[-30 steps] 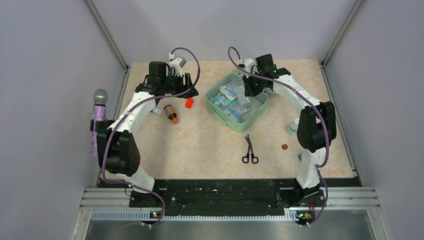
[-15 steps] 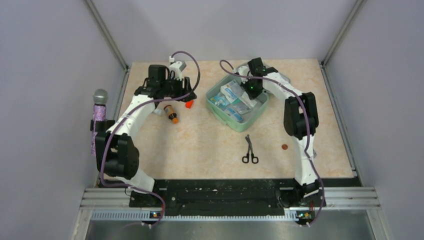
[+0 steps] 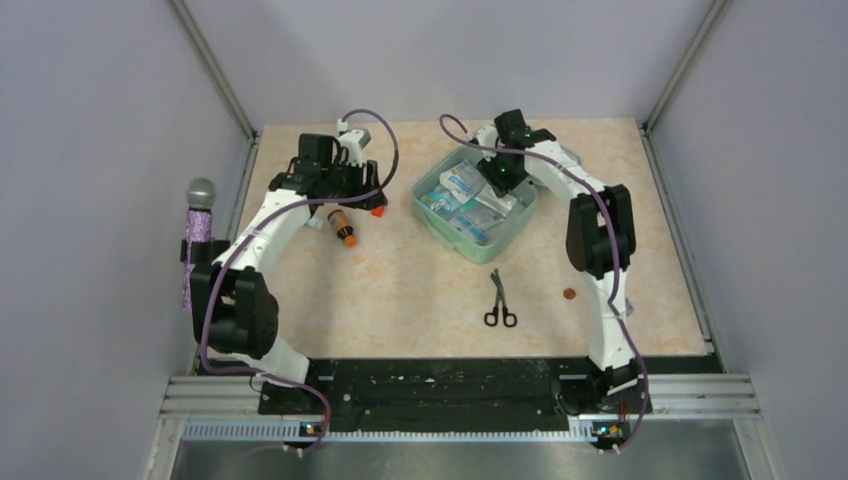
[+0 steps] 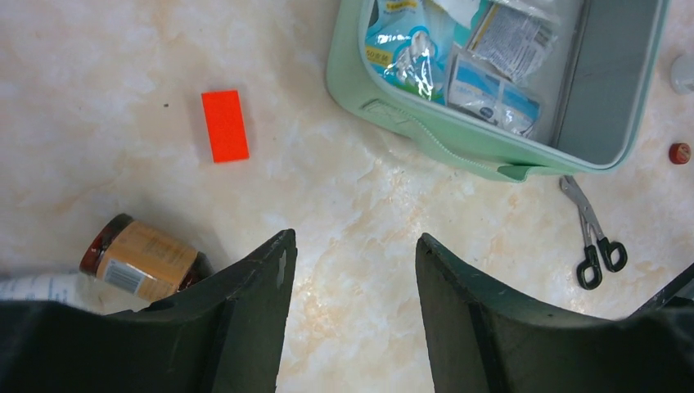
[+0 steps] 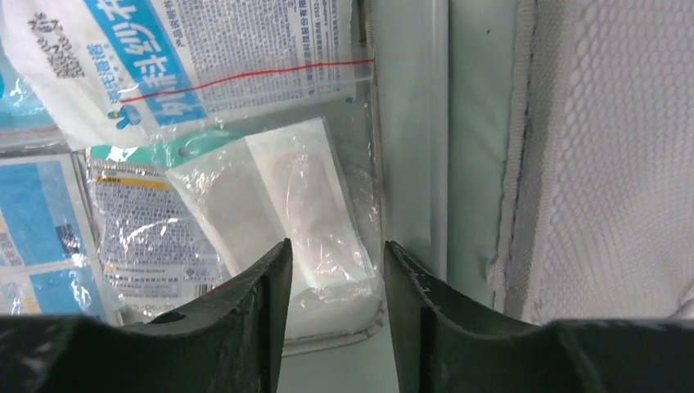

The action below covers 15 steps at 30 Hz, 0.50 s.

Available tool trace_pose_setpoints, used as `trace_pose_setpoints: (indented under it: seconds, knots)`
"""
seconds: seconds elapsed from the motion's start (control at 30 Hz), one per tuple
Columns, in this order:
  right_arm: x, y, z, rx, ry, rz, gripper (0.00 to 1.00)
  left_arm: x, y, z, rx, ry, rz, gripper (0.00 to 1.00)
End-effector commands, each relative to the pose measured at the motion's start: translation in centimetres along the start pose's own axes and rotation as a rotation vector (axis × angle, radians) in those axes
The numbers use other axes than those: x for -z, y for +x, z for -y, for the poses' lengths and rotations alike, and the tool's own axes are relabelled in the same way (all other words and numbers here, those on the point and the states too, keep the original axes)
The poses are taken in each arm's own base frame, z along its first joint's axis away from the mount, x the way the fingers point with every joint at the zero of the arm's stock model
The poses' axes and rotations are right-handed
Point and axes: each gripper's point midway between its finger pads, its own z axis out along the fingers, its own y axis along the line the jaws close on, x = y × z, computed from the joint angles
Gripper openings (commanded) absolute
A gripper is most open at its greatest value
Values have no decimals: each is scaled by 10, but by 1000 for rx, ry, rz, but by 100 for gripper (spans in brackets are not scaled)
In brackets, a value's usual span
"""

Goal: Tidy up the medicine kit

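Note:
The medicine kit (image 3: 516, 226) is a mint-green box lying open at the back middle of the table, with several packets inside. My right gripper (image 3: 497, 180) hangs inside it, open. In the right wrist view its fingers (image 5: 335, 250) stand apart just above a clear pouch (image 5: 303, 196) that lies loose by the kit's wall (image 5: 409, 123). My left gripper (image 3: 347, 188) is open over bare table, left of the kit (image 4: 442, 135). Nothing is between its fingers (image 4: 353, 246). An orange block (image 4: 224, 125) and a brown bottle (image 4: 143, 258) lie beside it.
Black-handled scissors (image 3: 499, 300) lie in front of the kit, with a small red disc (image 3: 569, 294) to their right. A white tube (image 3: 315, 223) rests by the brown bottle (image 3: 343, 228). The kit's mesh-lined lid (image 5: 606, 147) lies open on the right. A purple-handled microphone (image 3: 198, 240) stands beyond the table's left edge.
My right gripper has moved down into the kit and gone from shut to open; the clear pouch now lies free. The left arm has shifted only slightly.

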Motion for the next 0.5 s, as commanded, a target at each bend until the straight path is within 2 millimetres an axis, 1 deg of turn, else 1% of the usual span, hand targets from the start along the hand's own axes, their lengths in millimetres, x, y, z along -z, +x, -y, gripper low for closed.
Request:
trace_pose_setpoints:
  seconds: [0.0, 0.1, 0.13, 0.17, 0.27, 0.33, 0.4, 0.47]
  knots:
    - [76, -36, 18, -40, 101, 128, 49, 13, 10, -7, -18, -63, -45, 60]
    - [115, -36, 17, -73, 107, 184, 54, 11, 14, 0, -46, -14, -52, 57]
    - [124, -27, 16, -86, 107, 183, 54, 9, 13, 1, -45, -4, -44, 57]
    - [138, -20, 19, -103, 115, 194, 55, 7, 10, 2, -42, 2, -32, 57]
    - [167, 14, 23, -155, 134, 196, 55, 0, -4, 5, -37, 15, -9, 58]
    - [179, 44, 26, -207, 152, 177, 56, -4, -12, 6, -44, 21, 3, 58]
    - [185, 74, 28, -277, 157, 156, 56, -5, -21, 10, -63, 34, 18, 58]
    - [194, 99, 29, -339, 163, 153, 56, -5, -28, 15, -84, 52, 31, 58]
